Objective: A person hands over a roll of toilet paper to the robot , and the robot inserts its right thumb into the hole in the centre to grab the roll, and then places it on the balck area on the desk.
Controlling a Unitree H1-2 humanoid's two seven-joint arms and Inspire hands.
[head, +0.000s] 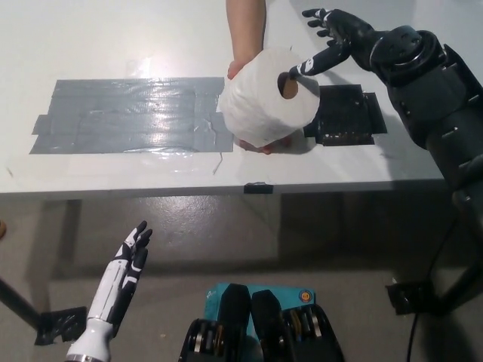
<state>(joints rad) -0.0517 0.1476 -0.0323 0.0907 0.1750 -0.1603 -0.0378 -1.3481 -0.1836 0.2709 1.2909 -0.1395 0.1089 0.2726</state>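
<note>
A person's hand (245, 45) reaches in from the top and holds a white toilet paper roll (264, 98) above the desk, its centre hole (287, 86) facing me. My black right hand (330, 41) is open just right of the roll, fingers spread, with its thumb tip at the rim of the hole. The black area (343, 115) lies on the desk right behind and to the right of the roll. My white left hand (128, 260) rests open at the lower left, below the desk edge.
A wide grey taped patch (128, 113) covers the desk (90, 45) left of the roll. The desk's front edge (226, 188) runs across the middle of the view, with floor below it.
</note>
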